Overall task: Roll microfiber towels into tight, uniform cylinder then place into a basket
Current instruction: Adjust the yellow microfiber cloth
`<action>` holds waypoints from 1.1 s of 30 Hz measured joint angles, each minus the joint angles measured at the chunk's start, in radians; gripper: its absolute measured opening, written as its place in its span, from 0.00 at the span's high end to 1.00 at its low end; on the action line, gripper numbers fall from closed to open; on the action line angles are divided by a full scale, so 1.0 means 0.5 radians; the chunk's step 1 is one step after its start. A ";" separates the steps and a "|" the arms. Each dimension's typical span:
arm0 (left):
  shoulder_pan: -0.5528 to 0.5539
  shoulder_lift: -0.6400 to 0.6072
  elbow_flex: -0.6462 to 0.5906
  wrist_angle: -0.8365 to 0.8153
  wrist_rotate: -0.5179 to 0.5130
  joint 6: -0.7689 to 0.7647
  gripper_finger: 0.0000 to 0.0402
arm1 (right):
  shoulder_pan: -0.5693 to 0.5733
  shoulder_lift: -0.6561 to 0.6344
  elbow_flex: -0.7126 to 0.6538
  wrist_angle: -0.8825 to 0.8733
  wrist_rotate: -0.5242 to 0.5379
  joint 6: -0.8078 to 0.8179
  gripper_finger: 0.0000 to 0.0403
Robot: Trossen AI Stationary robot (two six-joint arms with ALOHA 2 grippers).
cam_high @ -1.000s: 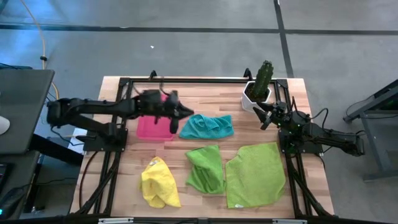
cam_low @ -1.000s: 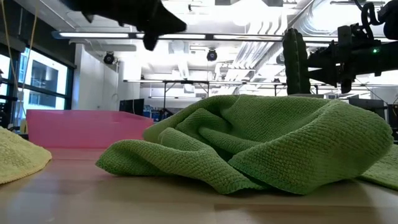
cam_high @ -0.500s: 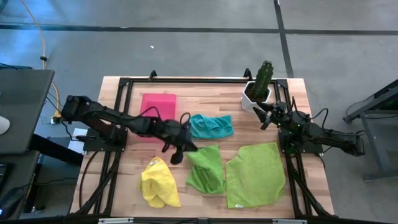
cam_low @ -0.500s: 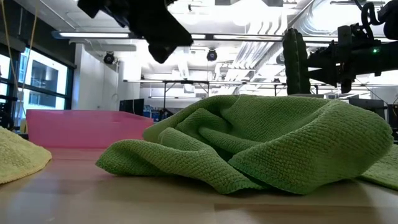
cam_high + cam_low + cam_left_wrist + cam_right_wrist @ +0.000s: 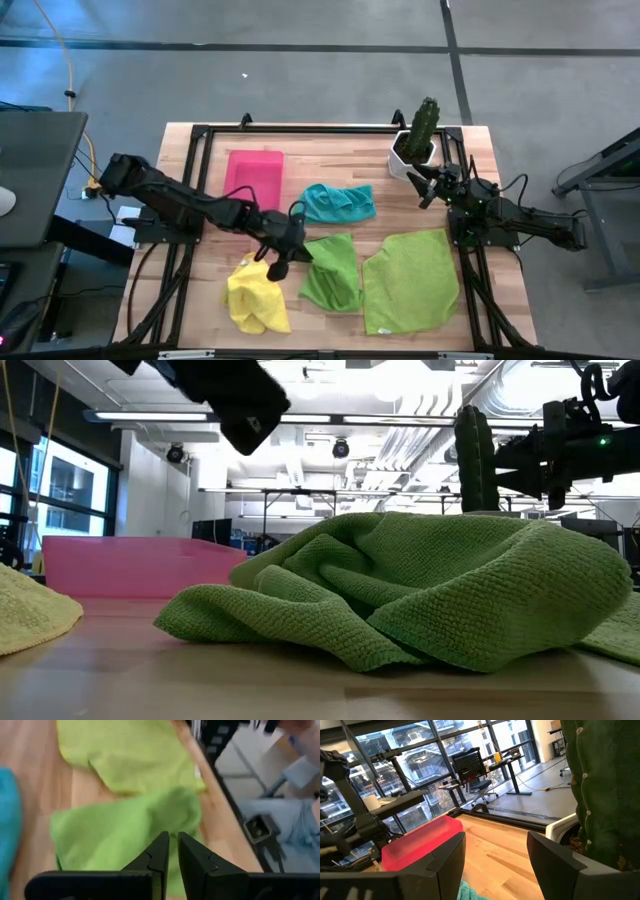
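Note:
Four towels lie loose on the wooden table: a yellow towel (image 5: 255, 295) at the near left, a teal towel (image 5: 335, 202) in the middle, a small lime green towel (image 5: 333, 270) crumpled near the middle, and a larger green towel (image 5: 410, 280) spread flat at the near right. The pink basket (image 5: 252, 172) stands at the far left. My left gripper (image 5: 280, 262) hangs shut and empty above the gap between the yellow and small green towels, high over the table in the low view (image 5: 245, 415). My right gripper (image 5: 425, 185) waits open beside the cactus pot.
A white pot with a green cactus (image 5: 418, 140) stands at the far right, close to my right gripper. A black frame (image 5: 300, 128) runs along the table's edges. Bare wood shows between the basket and the pot.
My left gripper has gone from above the pink basket toward the table's near edge. It now hangs over the gap between the yellow and small green towels, and has turned from pointing right to pointing right and somewhat toward the near edge. The towels lie as before.

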 joint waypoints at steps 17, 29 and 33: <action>-0.422 0.076 -0.003 -0.957 -0.333 -1.329 0.92 | 0.001 0.002 0.000 0.008 0.001 0.016 0.49; -0.877 0.076 -0.003 -1.167 -0.344 -1.913 0.92 | 0.001 0.001 0.000 0.008 0.001 0.016 0.49; -0.962 0.076 -0.003 -1.255 -0.351 -1.960 0.92 | 0.001 0.001 0.000 0.007 0.000 0.016 0.49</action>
